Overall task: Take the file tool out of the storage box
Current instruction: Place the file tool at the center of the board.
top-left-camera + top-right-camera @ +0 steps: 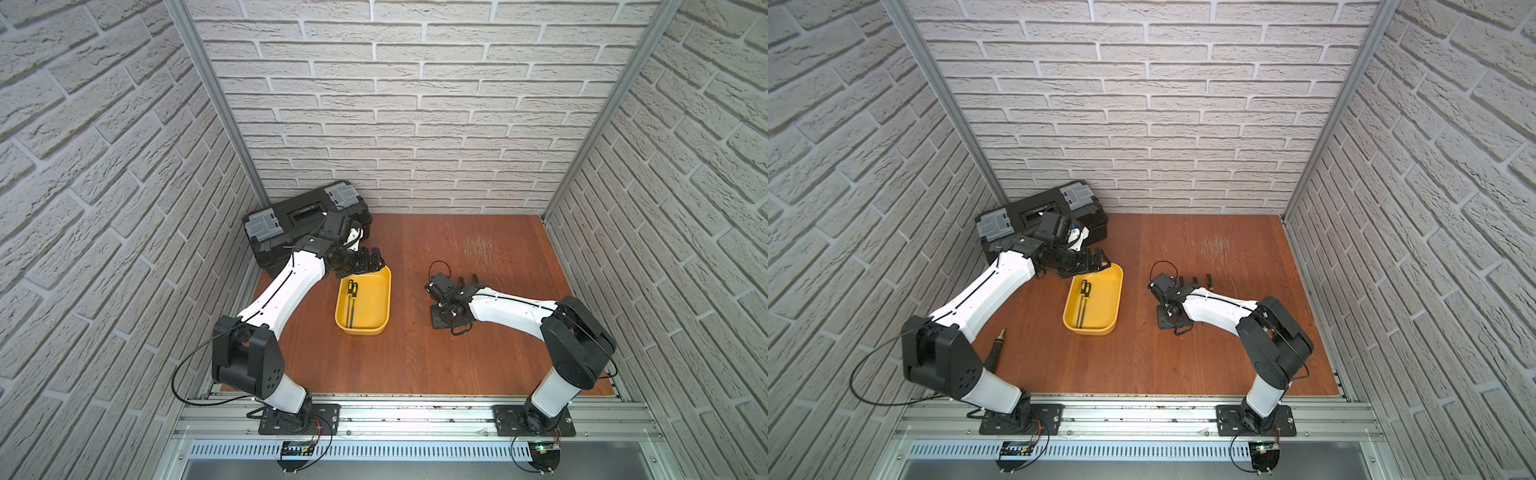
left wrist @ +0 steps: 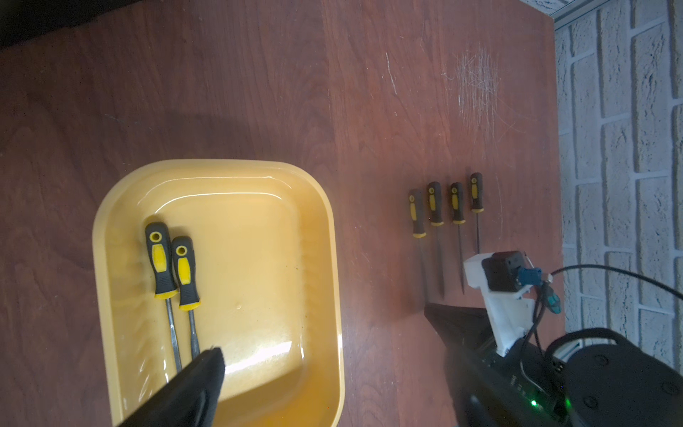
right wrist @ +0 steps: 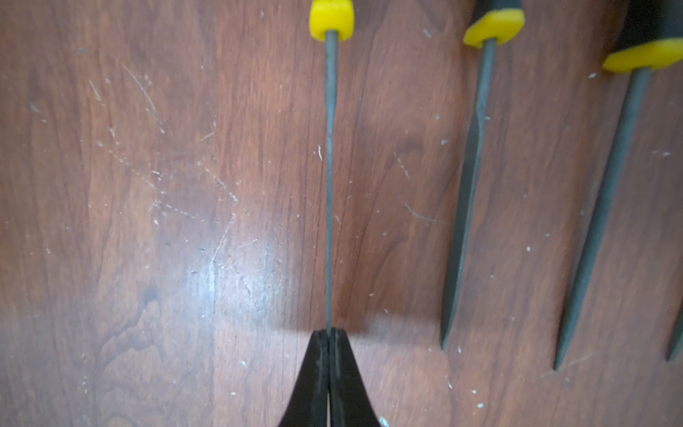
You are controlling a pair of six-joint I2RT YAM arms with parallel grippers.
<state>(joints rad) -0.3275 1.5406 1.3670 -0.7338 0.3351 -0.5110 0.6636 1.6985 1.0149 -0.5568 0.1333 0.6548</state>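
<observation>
Right end effector (image 3: 329,333) pinching file (image 3: 328,166) tip, handle cropped, neighbouring files (image 3: 466,222) cut off

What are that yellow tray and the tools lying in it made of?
The yellow tray looks like glossy moulded plastic: light glints along its rounded walls. The two tools in it have matte black-and-yellow handles, perhaps rubbery plastic, and thin grey shafts, probably steel.

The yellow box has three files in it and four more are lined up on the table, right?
No, the yellow box has two files in it, as the left wrist view shows. Four more are lined up on the table.
</observation>
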